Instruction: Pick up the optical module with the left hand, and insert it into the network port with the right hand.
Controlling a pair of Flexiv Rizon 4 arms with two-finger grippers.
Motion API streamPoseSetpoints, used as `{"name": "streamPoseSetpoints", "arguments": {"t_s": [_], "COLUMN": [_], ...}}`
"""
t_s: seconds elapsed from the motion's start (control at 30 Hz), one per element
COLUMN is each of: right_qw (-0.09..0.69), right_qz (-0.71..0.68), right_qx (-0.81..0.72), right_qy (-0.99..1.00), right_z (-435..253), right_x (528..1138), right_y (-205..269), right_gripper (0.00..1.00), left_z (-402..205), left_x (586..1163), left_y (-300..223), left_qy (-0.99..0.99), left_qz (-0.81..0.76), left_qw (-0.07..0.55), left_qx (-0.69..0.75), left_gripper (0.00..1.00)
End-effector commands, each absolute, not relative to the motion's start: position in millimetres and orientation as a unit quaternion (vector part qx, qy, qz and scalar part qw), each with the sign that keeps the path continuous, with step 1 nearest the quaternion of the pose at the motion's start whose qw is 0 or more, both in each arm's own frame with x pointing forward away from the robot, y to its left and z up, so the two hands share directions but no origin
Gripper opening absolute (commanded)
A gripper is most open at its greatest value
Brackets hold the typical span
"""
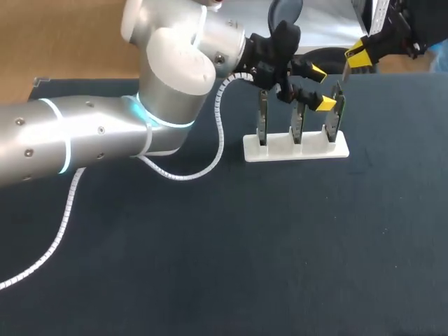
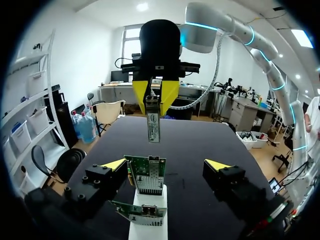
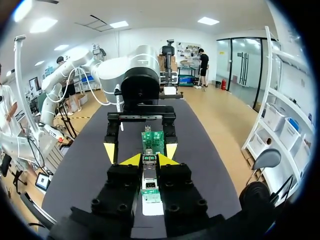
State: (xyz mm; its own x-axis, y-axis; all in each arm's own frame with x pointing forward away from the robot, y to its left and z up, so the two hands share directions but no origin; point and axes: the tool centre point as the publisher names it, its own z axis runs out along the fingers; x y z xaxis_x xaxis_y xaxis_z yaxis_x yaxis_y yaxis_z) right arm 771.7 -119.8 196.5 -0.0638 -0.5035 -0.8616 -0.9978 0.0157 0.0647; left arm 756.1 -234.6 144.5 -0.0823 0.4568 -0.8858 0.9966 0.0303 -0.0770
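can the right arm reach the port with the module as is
Likely yes: the right gripper holds the optical module just above the network port, and the left gripper stands open either side of the card.

No readable text anywhere. The optical module (image 2: 153, 125) carries a small label patch with print too fine to make out. The boards (image 2: 146, 176) show only specks, nothing legible.

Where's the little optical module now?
In the left wrist view the optical module hangs in the right jaws, above the green card at the end of the white rack.
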Motion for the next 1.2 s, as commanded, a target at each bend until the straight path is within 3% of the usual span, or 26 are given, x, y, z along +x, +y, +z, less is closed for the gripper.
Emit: {"name": "streamPoseSetpoints", "arguments": {"t_s": [0.03,1.2], "right_qw": [0.339,0.336], "right_qz": [0.367,0.365], "right_qx": [-0.595,-0.613], "right_qy": [0.629,0.615], "right_z": [196,193], "right_x": [769,762], "right_y": [-120,-119], "right_gripper": [0.0,0.0], "left_z": [145,132], "left_x": [763,757], "left_y": [-238,-238], "left_qy": [0.634,0.648], "left_qz": [-0.373,-0.359], "left_qw": [0.33,0.302], "left_qx": [0.592,0.601], "left_gripper": [1.0,1.0]}}
